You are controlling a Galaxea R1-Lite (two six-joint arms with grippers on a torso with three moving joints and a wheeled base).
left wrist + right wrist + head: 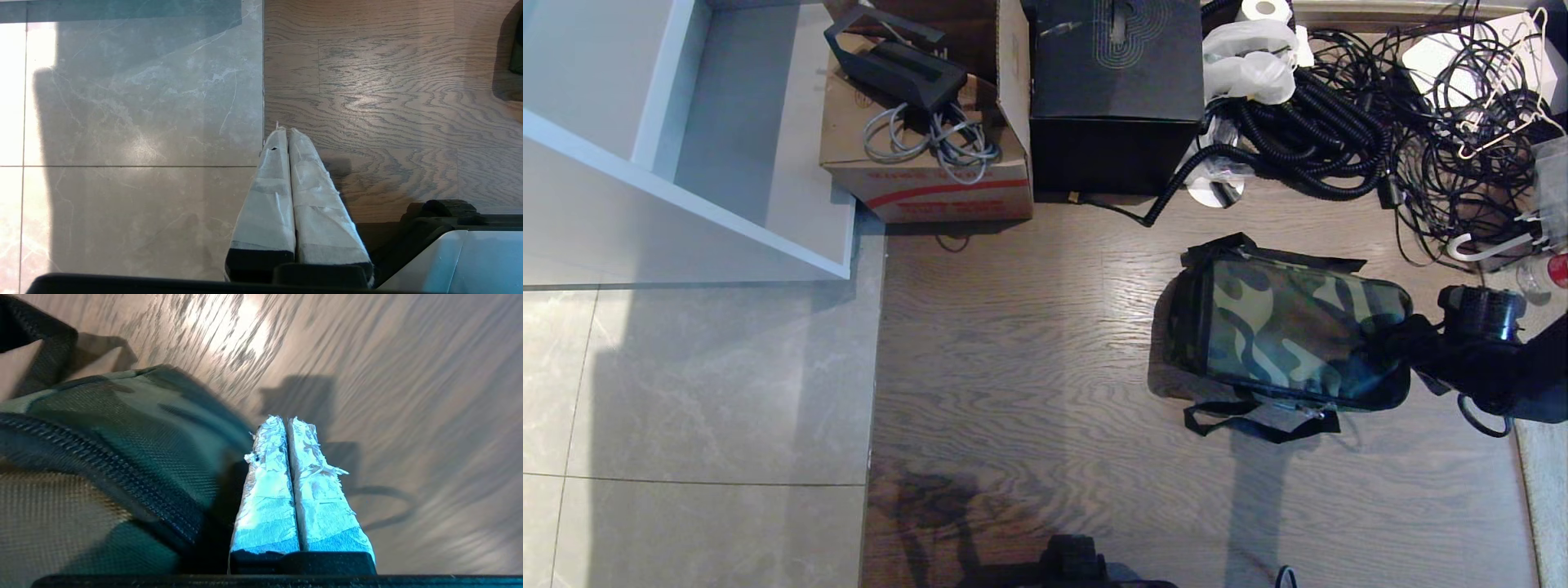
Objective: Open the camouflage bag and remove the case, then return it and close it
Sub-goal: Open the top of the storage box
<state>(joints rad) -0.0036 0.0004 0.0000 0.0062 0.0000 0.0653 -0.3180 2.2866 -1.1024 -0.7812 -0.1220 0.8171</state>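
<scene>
Lying on the wood-grain floor (1029, 343), the rectangular soft bag with a green-brown-black camouflage top and black strap handles (1290, 335) sits right of centre in the head view, zipped shut, one strap at its far edge and one spread on the floor at its near edge. The right arm reaches in from the right edge of that view, its dark wrist bent toward the bag's right end, where the right gripper (286, 422) is. In the right wrist view its two white-taped fingers (269, 490) are pressed together with nothing between them, just beside the bag's mesh side and above bare floor. The left gripper (284, 132) hangs over the seam between grey tile and wood, its taped fingers pressed together too.
</scene>
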